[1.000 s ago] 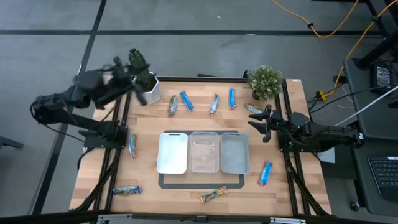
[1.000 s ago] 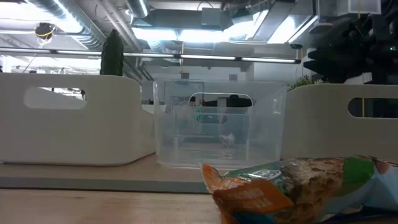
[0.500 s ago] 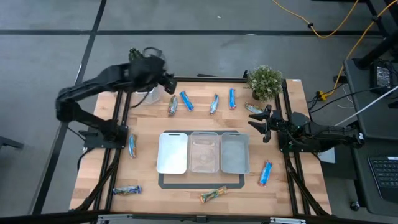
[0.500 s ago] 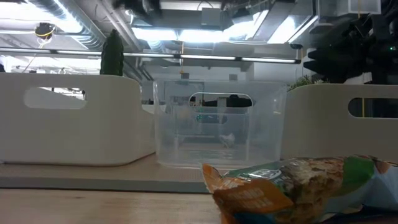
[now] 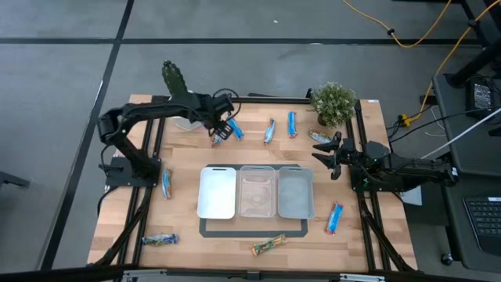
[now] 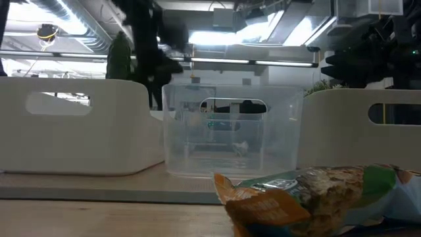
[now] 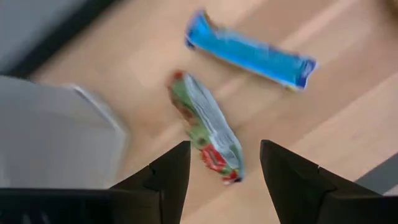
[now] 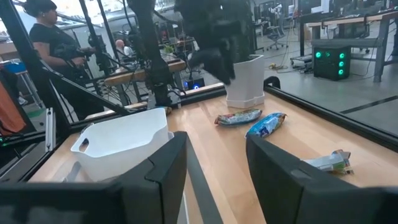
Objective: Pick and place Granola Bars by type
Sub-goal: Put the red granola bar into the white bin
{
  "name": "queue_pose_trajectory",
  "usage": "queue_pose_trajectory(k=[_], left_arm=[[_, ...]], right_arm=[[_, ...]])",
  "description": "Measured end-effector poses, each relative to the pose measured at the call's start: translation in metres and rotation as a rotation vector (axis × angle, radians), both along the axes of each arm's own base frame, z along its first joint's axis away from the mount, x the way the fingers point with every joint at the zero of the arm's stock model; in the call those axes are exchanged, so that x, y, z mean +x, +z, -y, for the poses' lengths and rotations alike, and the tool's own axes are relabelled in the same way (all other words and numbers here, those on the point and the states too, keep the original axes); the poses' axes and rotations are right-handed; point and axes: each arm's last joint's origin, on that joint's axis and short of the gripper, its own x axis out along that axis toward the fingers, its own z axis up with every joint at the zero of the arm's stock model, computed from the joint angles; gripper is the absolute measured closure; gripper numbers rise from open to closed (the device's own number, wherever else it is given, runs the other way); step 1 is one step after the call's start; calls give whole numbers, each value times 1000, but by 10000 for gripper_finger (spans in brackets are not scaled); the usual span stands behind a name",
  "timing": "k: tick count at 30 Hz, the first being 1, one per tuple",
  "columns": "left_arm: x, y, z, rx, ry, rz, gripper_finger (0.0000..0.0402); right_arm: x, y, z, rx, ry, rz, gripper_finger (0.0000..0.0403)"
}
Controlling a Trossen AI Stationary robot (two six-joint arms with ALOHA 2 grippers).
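I have the wooden table (image 5: 184, 235) square under the overhead camera, so twelve o'clock is its far edge. At its centre sit three trays in a row: white (image 5: 217, 192) on the nine o'clock side, clear (image 5: 256, 190) in the middle, grey (image 5: 295, 193) on the three o'clock side, all three looking empty from above.

My left arm reaches in from about ten o'clock, and the left tool (image 5: 221, 128) hangs over the far row of bars. Its wrist camera shows both fingers (image 7: 163, 175) spread, nothing between them, straddling the air above a greenish bar (image 7: 208, 129) with a blue bar (image 7: 250, 52) just beyond. My right arm comes in from three o'clock; the right tool (image 5: 325, 159) sits near the grey tray's far corner, fingers parted and holding nothing.

A potted shrub (image 5: 333, 102) stands at one o'clock, and a white pot with a cactus (image 5: 175, 82) at eleven.

The Granola Bars lie scattered around the trays. Along twelve o'clock: another blue bar (image 5: 292, 123), a silvery bar (image 5: 269, 131), and a bar (image 5: 318, 136) beside the shrub. At nine o'clock lies one bar (image 5: 166, 183); at seven o'clock another (image 5: 159, 239); at six o'clock a golden one (image 5: 268, 245); at four o'clock a blue one (image 5: 335, 217).
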Motion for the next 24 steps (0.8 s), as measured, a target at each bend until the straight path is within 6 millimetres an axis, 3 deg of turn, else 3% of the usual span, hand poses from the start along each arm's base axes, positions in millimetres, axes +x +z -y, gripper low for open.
queue_pose_trajectory(k=[7, 16, 24], left_arm=[[8, -39, -6, -167, -82, 13, 174], [12, -66, -13, -142, -50, -112, 104], [16, -95, -17, -139, -21, -219, 91]], right_arm=[[0, -1, 0, 3, 0, -6, 235], [0, -2, 0, 2, 0, -17, 235], [0, -2, 0, 4, 0, -17, 235]])
